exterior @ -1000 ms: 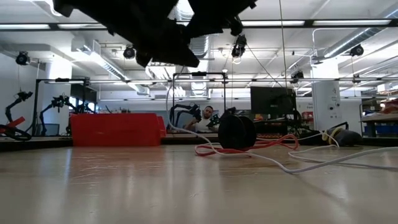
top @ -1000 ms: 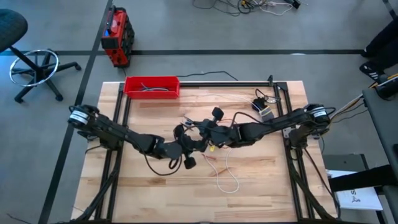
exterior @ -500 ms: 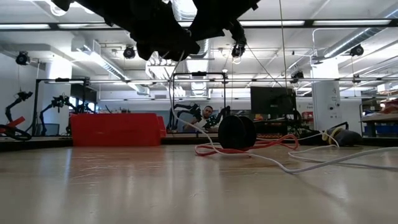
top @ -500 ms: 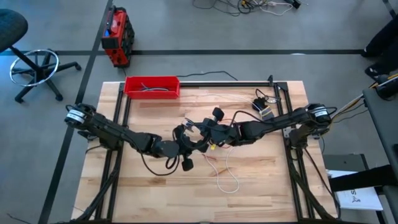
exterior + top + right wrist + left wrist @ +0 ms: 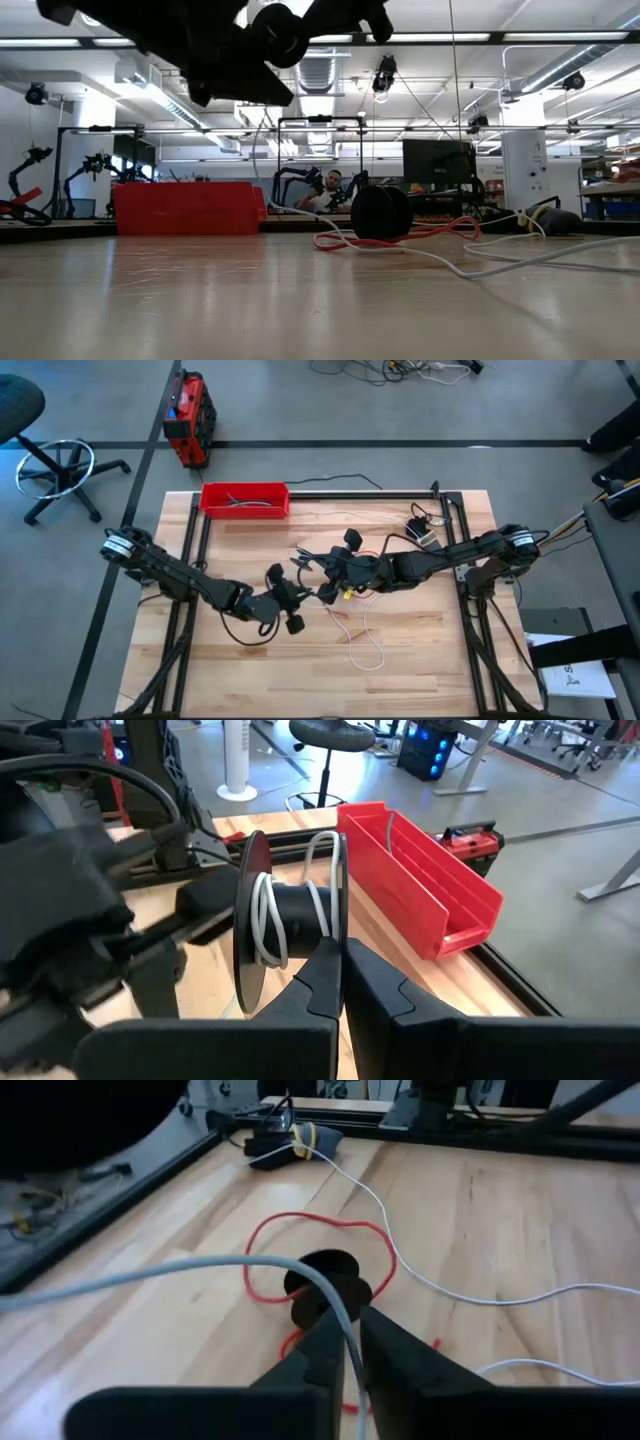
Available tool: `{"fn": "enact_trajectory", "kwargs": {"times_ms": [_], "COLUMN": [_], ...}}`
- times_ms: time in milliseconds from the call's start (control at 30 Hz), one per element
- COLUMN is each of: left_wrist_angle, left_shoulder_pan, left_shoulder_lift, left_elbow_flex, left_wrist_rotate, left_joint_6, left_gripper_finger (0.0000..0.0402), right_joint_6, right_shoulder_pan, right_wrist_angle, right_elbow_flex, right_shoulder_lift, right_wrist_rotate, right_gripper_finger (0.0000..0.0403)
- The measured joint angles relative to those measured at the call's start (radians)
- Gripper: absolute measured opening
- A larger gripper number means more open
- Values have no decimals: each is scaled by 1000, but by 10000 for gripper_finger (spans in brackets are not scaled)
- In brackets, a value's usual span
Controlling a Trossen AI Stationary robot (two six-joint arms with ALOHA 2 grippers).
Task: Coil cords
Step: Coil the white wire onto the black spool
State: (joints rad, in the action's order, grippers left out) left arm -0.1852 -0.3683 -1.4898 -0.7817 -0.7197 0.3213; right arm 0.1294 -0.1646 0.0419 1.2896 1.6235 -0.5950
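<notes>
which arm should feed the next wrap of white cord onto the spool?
Left. Its hand is shut on the white cord, while the right hand holds the spool already carrying wraps.

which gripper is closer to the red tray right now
Right. The right gripper is mid-table, forward and to the right of the red tray. The left gripper sits farther toward the table's front, gripping the white cord.
</notes>
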Motion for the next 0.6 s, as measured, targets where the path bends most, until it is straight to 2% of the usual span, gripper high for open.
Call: {"fn": "enact_trajectory", "kwargs": {"times_ms": [233, 400, 600], "left_wrist_angle": [0, 0, -3], "left_shoulder_pan": [2, 1, 1], "left_shoulder_lift": [68, 135, 247], "left_elbow_flex": [118, 204, 285], "left_wrist_rotate": [-17, -98, -209], "left_joint_6": [179, 268, 291], "left_gripper_finger": [99, 149, 191], "right_joint_6": [-2, -3, -11], "right_shoulder_pan": [1, 1, 1], "right_wrist_angle": [5, 6, 6], "right_elbow_flex": [0, 0, 0], "right_shoulder_lift": [-1, -1, -1], "right_wrist_rotate": [-7, -7, -7], "right_gripper_finger": [0, 0, 0]}}
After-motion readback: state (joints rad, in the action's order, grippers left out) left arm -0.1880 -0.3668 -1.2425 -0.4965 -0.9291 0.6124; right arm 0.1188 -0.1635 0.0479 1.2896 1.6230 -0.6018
